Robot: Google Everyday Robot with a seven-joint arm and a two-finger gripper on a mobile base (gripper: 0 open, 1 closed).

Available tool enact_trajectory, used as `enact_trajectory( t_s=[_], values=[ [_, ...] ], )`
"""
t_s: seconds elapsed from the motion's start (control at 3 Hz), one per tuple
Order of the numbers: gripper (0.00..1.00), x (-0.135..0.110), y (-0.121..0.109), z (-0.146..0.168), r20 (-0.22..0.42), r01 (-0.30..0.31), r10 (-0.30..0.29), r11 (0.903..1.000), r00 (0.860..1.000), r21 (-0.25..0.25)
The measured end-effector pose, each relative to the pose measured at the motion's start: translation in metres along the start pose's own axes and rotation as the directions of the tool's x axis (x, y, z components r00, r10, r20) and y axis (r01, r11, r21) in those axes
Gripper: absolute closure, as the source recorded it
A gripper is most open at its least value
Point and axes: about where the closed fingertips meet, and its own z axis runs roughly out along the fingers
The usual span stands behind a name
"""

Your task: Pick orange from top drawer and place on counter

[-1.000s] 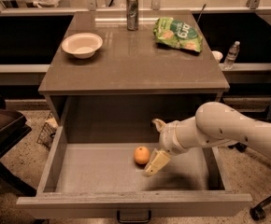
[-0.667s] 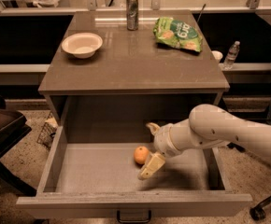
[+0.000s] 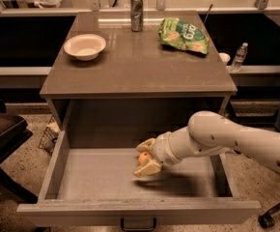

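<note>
Grasp step: my gripper (image 3: 145,156), in from 3 o'clock, straddles the orange (image 3: 143,158) mid-floor in the top drawer (image 3: 82,178) — fingers apart. Next, I judge: close, lift — counter (image 3: 135,69) at 12 o'clock.

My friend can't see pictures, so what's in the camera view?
A white robot arm reaches into the open top drawer, its gripper right at a small orange on the drawer floor. On the counter above sit a white bowl, a can and a green snack bag.
</note>
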Motion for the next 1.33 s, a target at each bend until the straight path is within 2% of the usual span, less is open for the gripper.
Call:
enact_trajectory(
  t_s=[0.67, 1.0, 1.33],
  values=[
    [0.87, -0.0021, 0.0032, 0.009, 0.008, 0.001, 0.0, 0.9998, 1.0, -0.02],
    [1.0, -0.0026, 0.004, 0.0101, 0.008, 0.002, -0.001, 0.9997, 1.0, -0.023],
    [1.0, -0.0046, 0.0047, 0.0099, 0.009, 0.006, -0.006, 0.9996, 1.0, -0.026]
  ],
)
